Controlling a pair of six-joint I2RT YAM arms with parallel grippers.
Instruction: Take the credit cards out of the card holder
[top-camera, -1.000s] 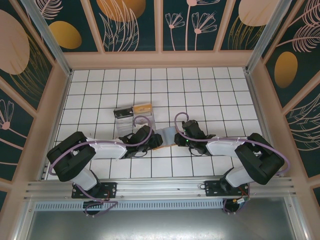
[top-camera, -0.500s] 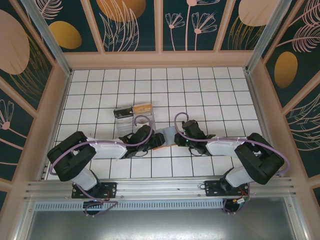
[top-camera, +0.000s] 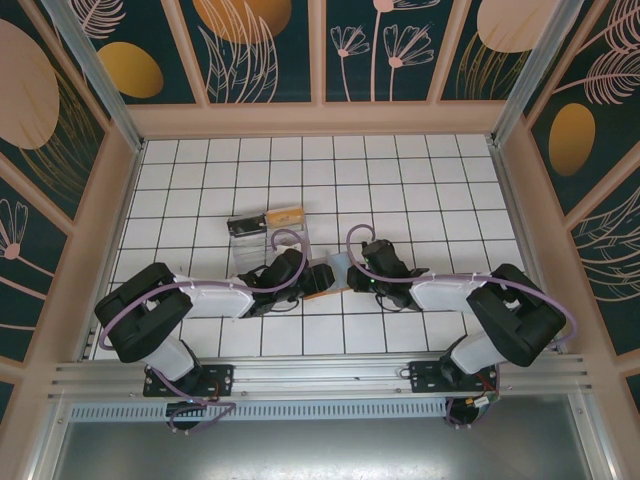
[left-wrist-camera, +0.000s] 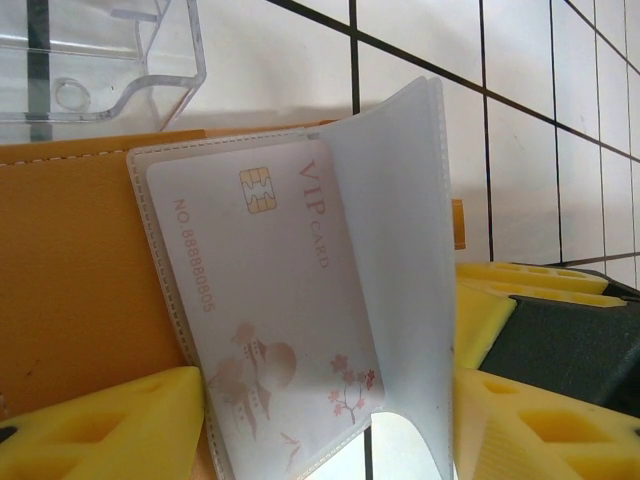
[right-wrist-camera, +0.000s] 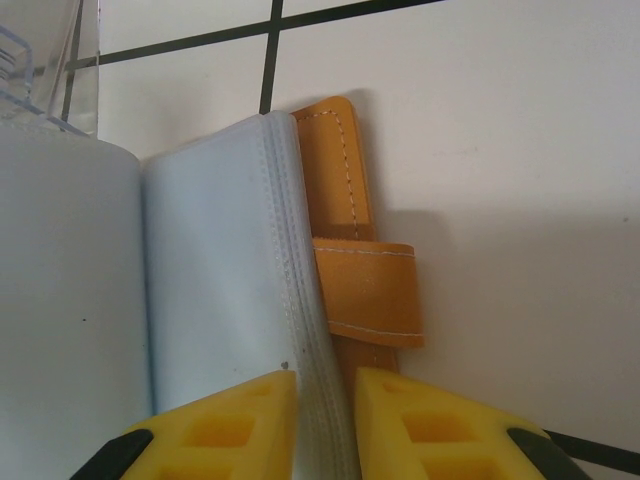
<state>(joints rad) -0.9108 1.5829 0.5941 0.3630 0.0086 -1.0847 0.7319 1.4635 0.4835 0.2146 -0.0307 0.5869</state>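
**Card holder (top-camera: 335, 270) open on the table, 1 card on show, none seen pulled clear**

Credit cards are the goal. The 1 credit card (left-wrist-camera: 270, 290) that can be read, a pale one marked VIP with a chip near its 12 o'clock end, sits fully inside its clear sleeve (left-wrist-camera: 165, 280), and no edge pokes past the sleeve mouth. A second sleeve page (left-wrist-camera: 400, 230) stands lifted at the card's 3 o'clock, which uncovers it. The card holder lies spread flat just to the 6 o'clock side of the middle of the table (top-camera: 400, 190), between the 2 arms. A clear tray (left-wrist-camera: 90, 60) stands close by at its 10 o'clock. My reading is that the opening work is done and the extraction proper is not: this card must be slid out, then any others behind it. Whether the small flat things beyond the tray are cards, I cannot tell.

The left gripper (left-wrist-camera: 320, 430) comes in from the holder's 9 o'clock. Its yellow pads (left-wrist-camera: 110, 425) are spread wide, 1 over the orange cover and 1 beside the lifted page, and they clamp nothing. The right gripper (right-wrist-camera: 325, 400), at the holder's 3 o'clock, has its jaws drawn nearly together on the bound edge of the sleeve stack. That pins the holder, with the orange strap (right-wrist-camera: 370, 290) just beside it.
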